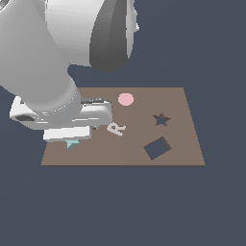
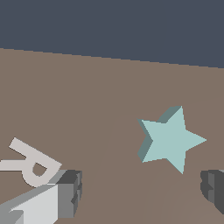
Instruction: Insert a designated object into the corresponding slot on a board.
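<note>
One board (image 1: 120, 153), brown. Two cut-outs in it: one star slot (image 1: 161, 119), one tilted square hole (image 1: 157, 148). One loose piece on top: one teal star (image 2: 170, 139), mostly hidden under the arm in the exterior view. Two pieces set flush in the board: one pale letter R (image 1: 116, 128); one pink disc (image 1: 126, 99). One arm (image 1: 48, 62), one gripper (image 2: 140, 190), two fingers (image 2: 72, 190) showing in the wrist view.

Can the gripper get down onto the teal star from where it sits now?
Probably yes. The gripper is open, and the teal star lies flat on the board, just ahead of its fingers. The letter R lies off to one side.
</note>
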